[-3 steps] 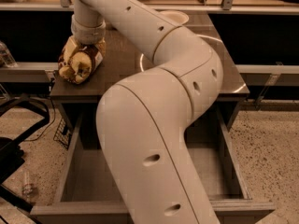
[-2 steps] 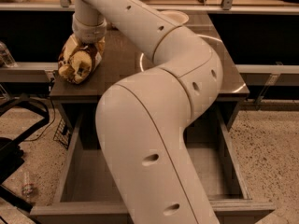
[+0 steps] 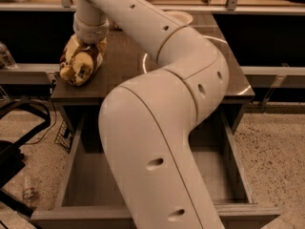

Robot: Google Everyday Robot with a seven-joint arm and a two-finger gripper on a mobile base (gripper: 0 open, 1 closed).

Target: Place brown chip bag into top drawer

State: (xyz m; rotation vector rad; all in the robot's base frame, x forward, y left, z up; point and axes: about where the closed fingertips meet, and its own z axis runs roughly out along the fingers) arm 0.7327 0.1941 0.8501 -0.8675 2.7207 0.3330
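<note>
The arm (image 3: 157, 142) fills most of the view, rising from the bottom edge, bending at a thick elbow over the counter (image 3: 121, 66) and reaching back to the counter's far left corner. There the pincer (image 3: 88, 47) comes down from above onto the brown chip bag (image 3: 77, 65), its pale wrist cuff just over the top of the bag. Whether the pincer is open, closed or actually gripping the bag I cannot tell (the cuff and the bag itself hide the working end).

The bag stands tilted at the left edge of the counter, its lower end at the counter's surface and its upper end tucked under the pincer; its dark brown and pale yellow panels face the camera.

Below the counter the top drawer (image 3: 71, 166) is pulled fully out toward the camera, with its grey side walls and thick front panel in view. The arm crosses the middle of the drawer and hides that part of its flat bottom. The bag is on the counter, well apart from the drawer.
</note>
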